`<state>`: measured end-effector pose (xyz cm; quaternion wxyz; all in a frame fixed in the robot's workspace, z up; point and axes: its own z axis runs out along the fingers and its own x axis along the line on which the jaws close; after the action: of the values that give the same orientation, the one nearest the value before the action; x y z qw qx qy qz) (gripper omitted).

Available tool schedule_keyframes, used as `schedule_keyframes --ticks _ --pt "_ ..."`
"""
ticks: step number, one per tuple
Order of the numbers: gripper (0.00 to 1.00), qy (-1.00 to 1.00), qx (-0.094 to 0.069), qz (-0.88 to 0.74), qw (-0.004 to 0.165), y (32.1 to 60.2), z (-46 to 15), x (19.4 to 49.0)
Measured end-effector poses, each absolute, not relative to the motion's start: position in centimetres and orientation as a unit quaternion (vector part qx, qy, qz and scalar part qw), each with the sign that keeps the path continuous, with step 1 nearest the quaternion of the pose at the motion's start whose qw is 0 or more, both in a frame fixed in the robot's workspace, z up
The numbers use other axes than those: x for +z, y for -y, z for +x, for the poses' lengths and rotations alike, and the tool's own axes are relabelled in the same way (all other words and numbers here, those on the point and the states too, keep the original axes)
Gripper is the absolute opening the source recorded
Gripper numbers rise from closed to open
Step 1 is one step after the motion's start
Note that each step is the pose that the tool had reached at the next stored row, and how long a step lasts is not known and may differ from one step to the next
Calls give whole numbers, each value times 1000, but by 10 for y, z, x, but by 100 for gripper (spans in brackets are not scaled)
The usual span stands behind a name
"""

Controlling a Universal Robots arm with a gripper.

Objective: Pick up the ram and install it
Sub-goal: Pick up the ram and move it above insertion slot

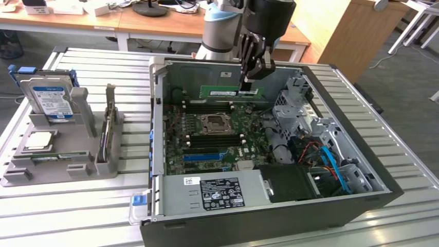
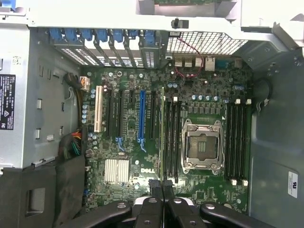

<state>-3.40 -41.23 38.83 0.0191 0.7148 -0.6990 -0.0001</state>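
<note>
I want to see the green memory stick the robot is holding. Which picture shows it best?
The exterior view: the memory stick shows its long flat side, held by the gripper over the open computer. The wrist view sees it edge-on, as a narrow line.

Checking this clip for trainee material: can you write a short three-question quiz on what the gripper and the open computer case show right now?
1. True or false: the gripper is shut on the slim green ram stick, holding it inside the open case.
2. Which item stands upright in the grey holder at the exterior view's left? A) a blue-labelled silver hard drive B) a black fan C) a yellow screwdriver
3. Fill in: the motherboard's square processor socket is ____ (empty or filled).

Key: 1 true; 2 A; 3 empty.
</note>
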Motion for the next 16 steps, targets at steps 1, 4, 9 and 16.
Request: schedule_keyframes --ticks 1,4,9,16 --pt "12 699 0 714 19 412 -34 388" --pt "12 707 0 707 19 412 -34 387" --pt "12 709 0 705 19 412 -34 387" --pt "12 709 0 705 19 412 -31 386"
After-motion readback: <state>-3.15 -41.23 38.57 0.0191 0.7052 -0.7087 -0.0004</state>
